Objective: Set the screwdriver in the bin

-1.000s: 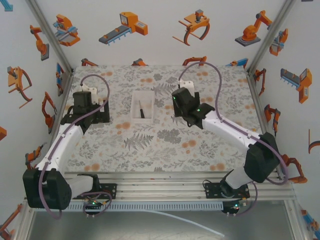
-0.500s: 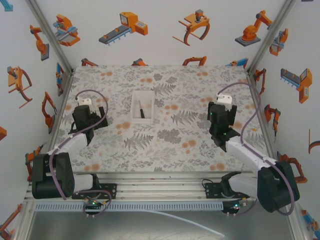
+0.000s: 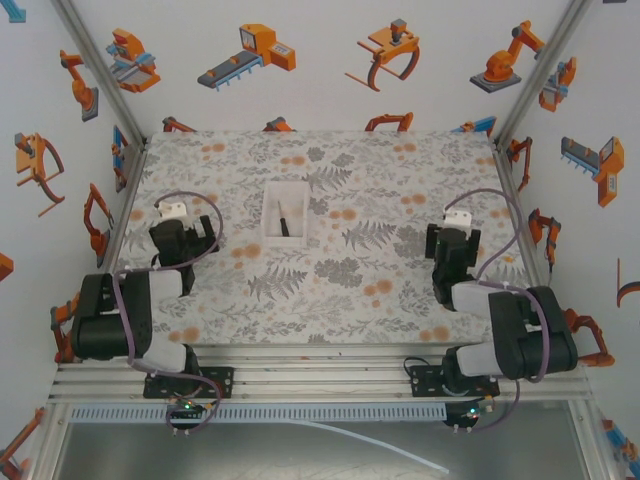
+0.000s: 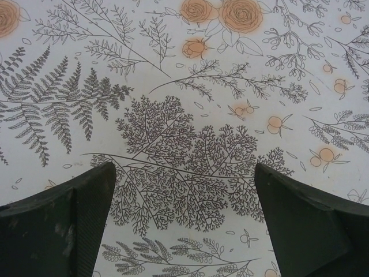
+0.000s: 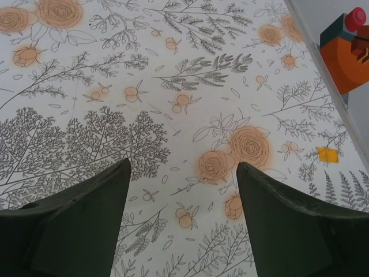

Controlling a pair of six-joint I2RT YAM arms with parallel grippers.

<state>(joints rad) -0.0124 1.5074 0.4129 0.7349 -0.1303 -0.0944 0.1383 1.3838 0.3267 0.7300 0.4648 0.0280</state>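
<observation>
Basically I read this as the wrap-up step: placement looks done and I have nothing in hand. The tabletop (image 3: 330,290) carries one tray and my two arms, both folded low toward the near edge, the left arm (image 3: 120,320) by the left edge and the right arm (image 3: 520,330) by the right edge, well apart from each other. Left gripper (image 4: 184,173): jaws spread wide, just floral print between them, holding nothing and touching nothing I can see. Right gripper (image 5: 183,173): same, jaws wide apart over bare print, close to the right edge of the tabletop. The bin (image 3: 267,212) sits in the far half, a bit left of centre, its long side running toward the far edge, well apart from both grippers. The screwdriver (image 3: 284,221) lies inside it, toward the bin's near end, roughly along the long side and slightly tilted; whether it touches a wall is too small to tell. My judgement: goal state is met as far as the overhead view shows. The next move, if any, needs no grasp, just settling the arms at rest without sweeping over the bin. The only risk I see is an elbow nudging the tray, and both elbows are well away from it.
</observation>
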